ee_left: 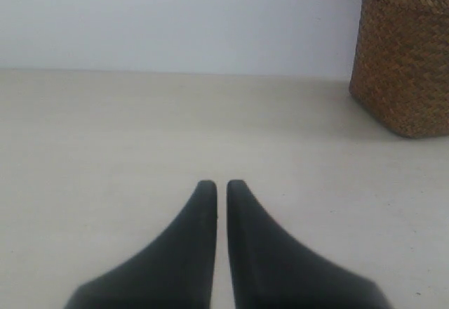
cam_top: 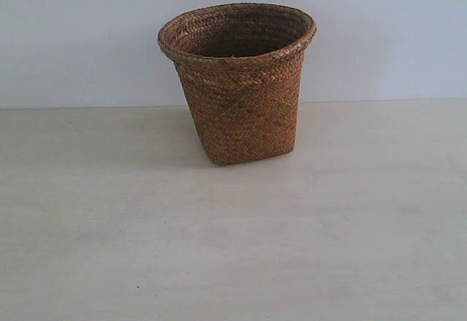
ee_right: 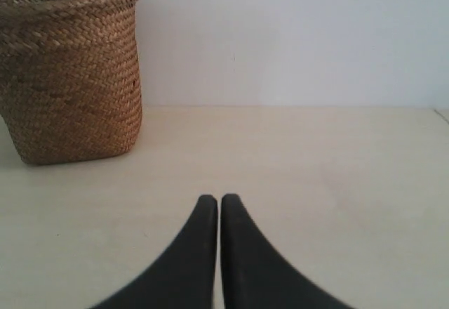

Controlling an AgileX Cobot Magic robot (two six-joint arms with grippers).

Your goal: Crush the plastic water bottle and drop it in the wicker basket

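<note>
Black tapered fingers of left gripper [ee_left: 221, 186]: tips almost touching, only a thin slit between, nothing held. Same for right gripper [ee_right: 213, 200]: closed up, empty. Both hover well above pale wooden table [cam_top: 109, 248], one to either side of brown woven wicker basket [cam_top: 241, 95], which stands upright near the plain wall.

Small clear plastic water bottle: not seen in any view. Basket's depths are dark; cannot tell if it lies inside.

Judgement: locate bottle first. Part jaws wide before approach, grip both ends, squeeze clear of basket, release squarely over the opening.
</note>
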